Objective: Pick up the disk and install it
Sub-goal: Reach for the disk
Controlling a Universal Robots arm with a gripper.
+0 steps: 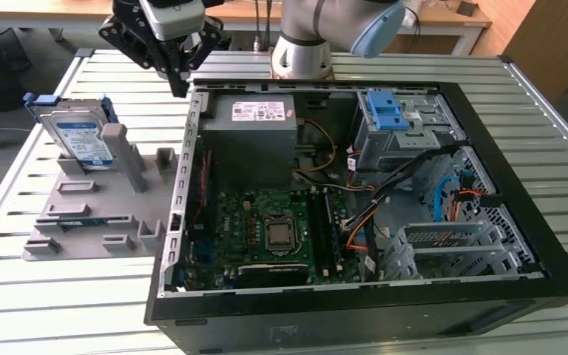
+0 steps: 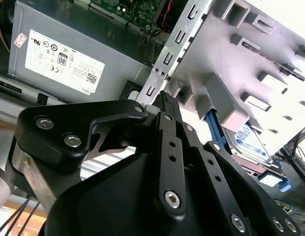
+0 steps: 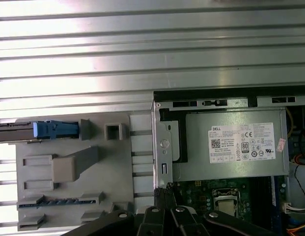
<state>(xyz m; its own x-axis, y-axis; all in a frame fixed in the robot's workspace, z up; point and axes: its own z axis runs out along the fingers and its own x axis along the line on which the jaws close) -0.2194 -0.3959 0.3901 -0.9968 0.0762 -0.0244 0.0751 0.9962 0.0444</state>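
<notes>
Step in hand: the flat silver disk with blue frame (image 1: 77,137) is not grabbed yet.
The black hand (image 1: 177,89) hangs shut and empty, on the exterior view's right of it; grabbing needs it opened.

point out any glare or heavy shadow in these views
First wrist view: the slatted table glares almost white. Second wrist view: the grey holder is washed out by light, the gripper dark against it. Exterior view: even light, some shadow inside the computer case, no glare on the disk.
</notes>
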